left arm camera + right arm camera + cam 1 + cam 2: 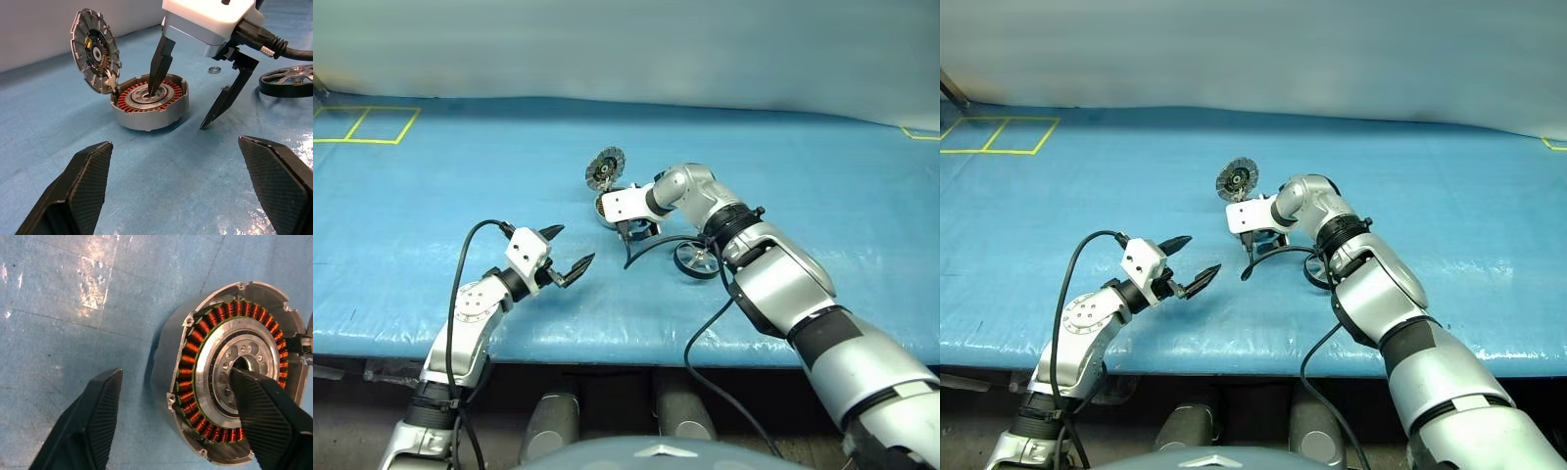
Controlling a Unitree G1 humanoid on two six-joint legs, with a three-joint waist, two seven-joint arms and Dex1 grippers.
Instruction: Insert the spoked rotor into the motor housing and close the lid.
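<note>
Left wrist view, biggest thing first: blue table cover (460, 176), bearing every part.

Next, right gripper (178, 111): pointed steeply down over the motor housing (149, 105), jaws apart, nothing held. One finger dipped into the silver hub, the other outside the can's wall and clear of it, so straddling the wall rather than pinching it.

Left gripper (575, 245): spread wide, empty, hovering level above the cover, aimed at the housing from the robot's left and short of it.

Motor housing: upright on the cover, mouth up, copper windings bare, no rotor inside.

Lid (95, 51): hinged at the housing's far-left edge, standing open, nearly upright, dark face turned toward the can.

Spoked rotor (288, 81): flat on the cover, axis vertical, on the robot's right of the housing, close beside the right forearm and back toward the robot from the right gripper's fingertips. Well apart from the left gripper, with the housing between. Judged nearer to the right arm; would call for pulling that hand out of the hub and back toward the rotor.

Small dark ring (214, 69): loose on the cover between housing and rotor.

Count: one housing, one lid, one rotor, one small ring, two grippers.
</note>
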